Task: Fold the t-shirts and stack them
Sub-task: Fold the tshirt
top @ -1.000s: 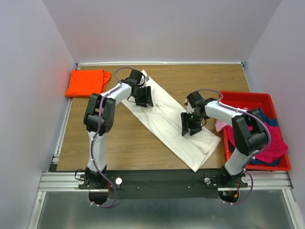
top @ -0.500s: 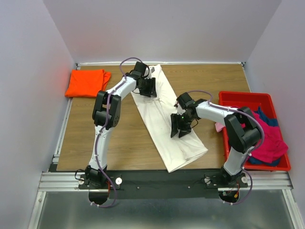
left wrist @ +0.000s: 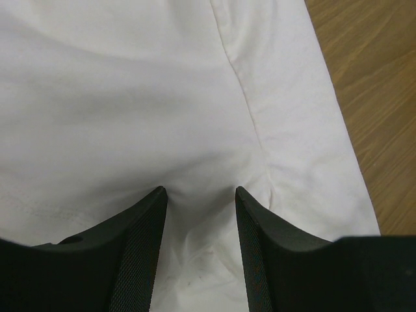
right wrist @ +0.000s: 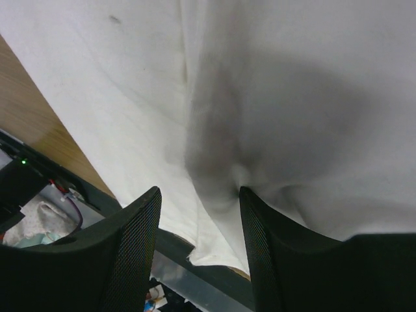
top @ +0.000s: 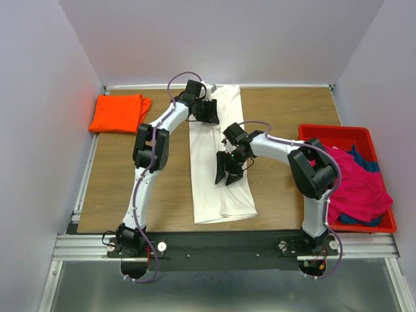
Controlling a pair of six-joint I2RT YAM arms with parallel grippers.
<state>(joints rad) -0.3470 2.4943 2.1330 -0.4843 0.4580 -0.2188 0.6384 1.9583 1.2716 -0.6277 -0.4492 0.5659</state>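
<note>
Pinning the cream-white shirt [top: 221,198] at two spots: left gripper [top: 209,112] on its far end, right gripper [top: 227,173] near mid-length. Both stand part-open, tips pressed into the cloth with a pucker between them, no clear pinch. Shirt lies as a long strip mid-way across the surface [top: 117,182], long axis near-to-far. Right arm is nearer the free near end, likely the next fold. Orange shirt [top: 118,112] sits folded far left.

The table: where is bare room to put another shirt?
There is bare wood between the orange shirt and the white shirt, under the left arm, and between the white shirt and the red bin. The middle is crowded: left gripper and right gripper sit on the white shirt. The bin is piled full.
</note>
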